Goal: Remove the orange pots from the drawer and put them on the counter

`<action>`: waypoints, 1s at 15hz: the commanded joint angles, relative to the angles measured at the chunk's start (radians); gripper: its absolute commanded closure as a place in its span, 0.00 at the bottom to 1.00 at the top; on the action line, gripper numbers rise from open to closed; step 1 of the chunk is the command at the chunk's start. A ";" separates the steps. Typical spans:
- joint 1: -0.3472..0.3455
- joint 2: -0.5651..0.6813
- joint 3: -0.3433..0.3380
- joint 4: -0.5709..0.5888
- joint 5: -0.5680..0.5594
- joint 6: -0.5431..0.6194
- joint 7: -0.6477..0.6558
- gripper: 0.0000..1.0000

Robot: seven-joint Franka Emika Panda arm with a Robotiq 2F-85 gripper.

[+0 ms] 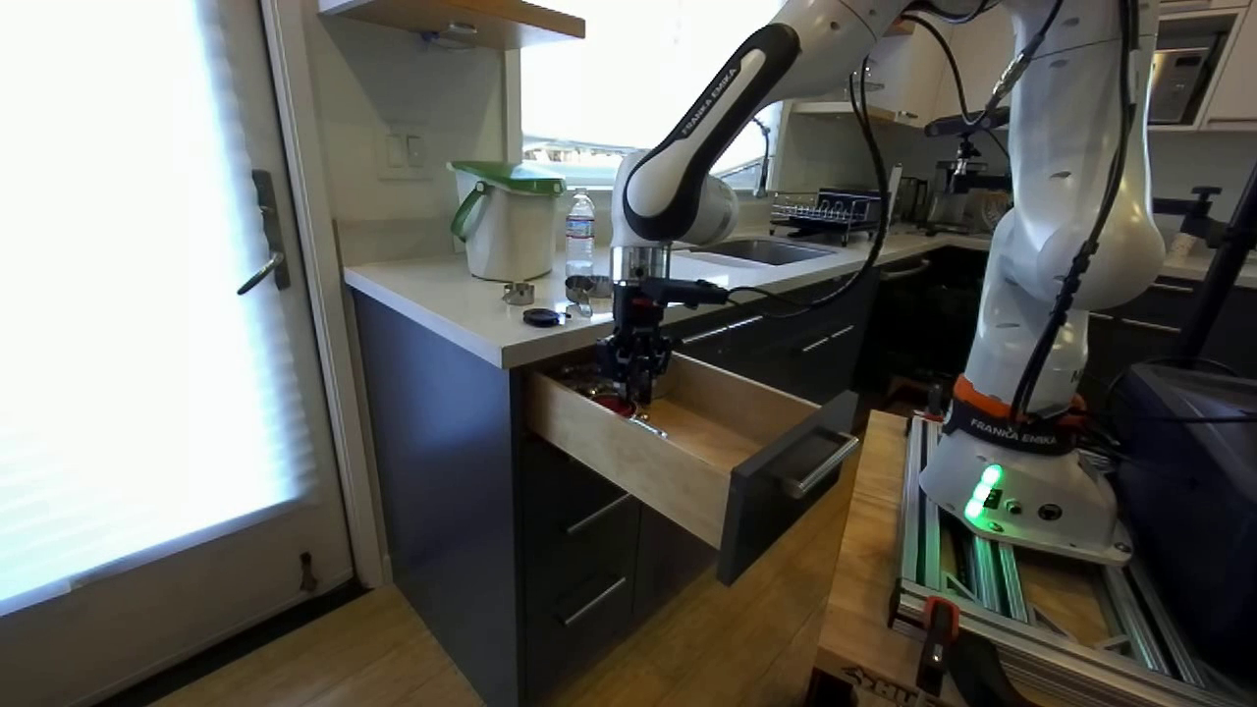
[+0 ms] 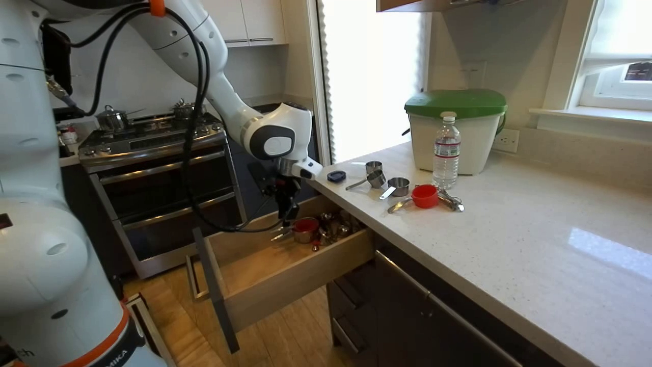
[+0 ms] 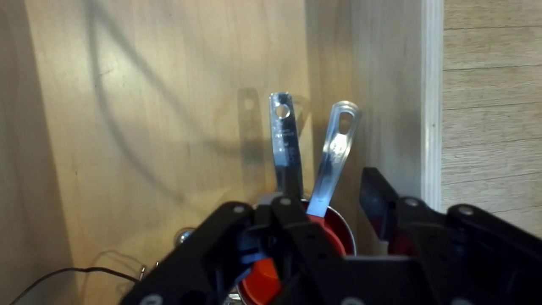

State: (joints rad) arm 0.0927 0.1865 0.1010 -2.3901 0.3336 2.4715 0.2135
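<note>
An orange-red pot sits nested in a metal cup with a red inside, in the drawer (image 1: pixel 628 466); the pot shows in both exterior views (image 1: pixel 616 404) (image 2: pixel 305 226). In the wrist view the pot (image 3: pixel 262 281) is partly hidden behind my fingers. Two metal handles (image 3: pixel 332 161) point away from the cups. My gripper (image 3: pixel 326 199) is open above them, one finger over the cup and one beside it near the drawer wall (image 3: pixel 391 106). The gripper also shows in both exterior views (image 1: pixel 636 395) (image 2: pixel 288 219). Another orange-red pot (image 2: pixel 425 196) lies on the counter (image 2: pixel 509 229).
The counter holds a clear bottle (image 2: pixel 447 153), a green-lidded white jug (image 2: pixel 456 137), several metal cups (image 2: pixel 398 187) and a black round piece (image 2: pixel 336 176). Metal utensils (image 2: pixel 340 224) lie at the drawer's inner end. The counter edge overhangs that end.
</note>
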 commanded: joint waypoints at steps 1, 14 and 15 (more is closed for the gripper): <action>0.009 0.014 0.006 -0.018 0.011 0.047 0.026 0.62; 0.023 0.031 0.028 -0.012 0.021 0.032 0.058 0.66; 0.024 0.035 0.027 -0.011 0.018 0.033 0.063 0.68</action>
State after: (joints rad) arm 0.1093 0.2161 0.1248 -2.3922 0.3338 2.4917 0.2599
